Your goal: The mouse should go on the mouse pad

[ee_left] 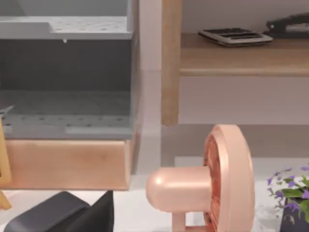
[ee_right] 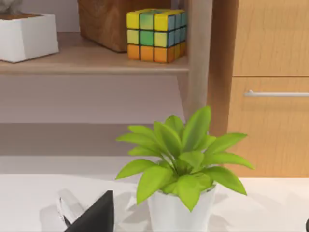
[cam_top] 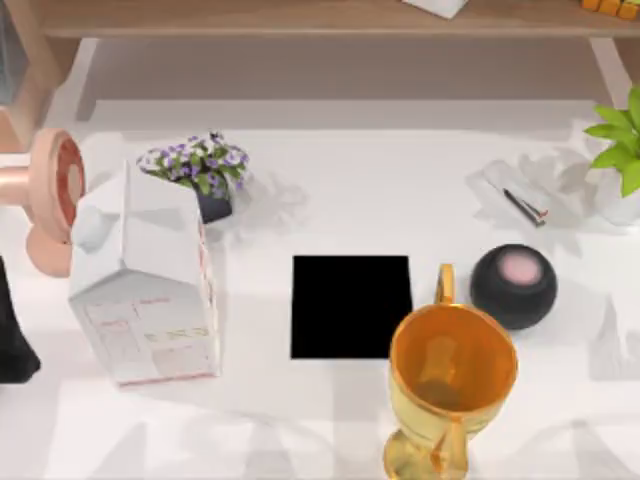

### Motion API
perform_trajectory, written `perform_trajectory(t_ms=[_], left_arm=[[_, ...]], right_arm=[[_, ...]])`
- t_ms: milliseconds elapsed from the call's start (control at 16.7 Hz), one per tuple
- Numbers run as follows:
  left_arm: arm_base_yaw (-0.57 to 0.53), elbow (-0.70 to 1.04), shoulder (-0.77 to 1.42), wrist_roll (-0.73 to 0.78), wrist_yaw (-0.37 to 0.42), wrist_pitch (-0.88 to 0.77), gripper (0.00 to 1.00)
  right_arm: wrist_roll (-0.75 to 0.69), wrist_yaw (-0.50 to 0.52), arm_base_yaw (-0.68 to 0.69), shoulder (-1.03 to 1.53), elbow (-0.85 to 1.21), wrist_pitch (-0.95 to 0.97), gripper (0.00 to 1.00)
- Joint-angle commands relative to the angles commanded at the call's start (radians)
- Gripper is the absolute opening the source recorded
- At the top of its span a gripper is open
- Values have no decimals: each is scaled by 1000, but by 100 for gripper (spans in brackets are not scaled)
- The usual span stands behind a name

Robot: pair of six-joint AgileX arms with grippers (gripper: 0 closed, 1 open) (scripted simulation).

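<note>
Nearest on the white table (cam_top: 400, 190) stands a gold trophy cup (cam_top: 450, 385), right of centre; from above, its bowl overlaps the near right corner of the mouse pad (cam_top: 345, 300). The pad lies flat in the middle of the table with nothing resting on it. Just right of the pad sits a black ball with a pink top (cam_top: 514, 285).

To the left, well apart from the pad, lies a white carton (cam_top: 145, 290). A small pale grey rounded shape, the carton's cap, sits on the carton's far left corner. A dark part of the left arm (cam_top: 12, 330) shows at the left edge.

Farther back are a dark pot of purple flowers (cam_top: 200, 170) just beyond the carton, a pink fan (cam_top: 50, 195) at the left edge, a clear wrapper with a pen-like item (cam_top: 522, 200) on the right, and a leafy green plant (cam_top: 622, 150) in a white pot at the far right.

The left gripper (ee_left: 72, 217) looks towards the fan, and the right gripper (ee_right: 94, 215) sits near the plant; I cannot tell whether either is open or closed.

Behind the table runs a wooden shelf (cam_top: 300, 18) holding a coloured cube (ee_right: 155, 35), next to a wooden drawer front (ee_right: 270, 92).
</note>
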Motion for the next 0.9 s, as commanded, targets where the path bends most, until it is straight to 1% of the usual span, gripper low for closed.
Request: perform_trajectory(t_ms=[180,420,600,900], left_arm=[[2,11,11,2,0,-10,100],[22,137,160,18,-1,-127,100],[45,291,382,35,0,-276,100],[96,581,876,65,-1,-578,100]], right_arm=[[0,0,0,0,0,0,100],[0,0,0,0,0,0,100],[0,0,0,0,0,0,100],[0,0,0,0,0,0,100]])
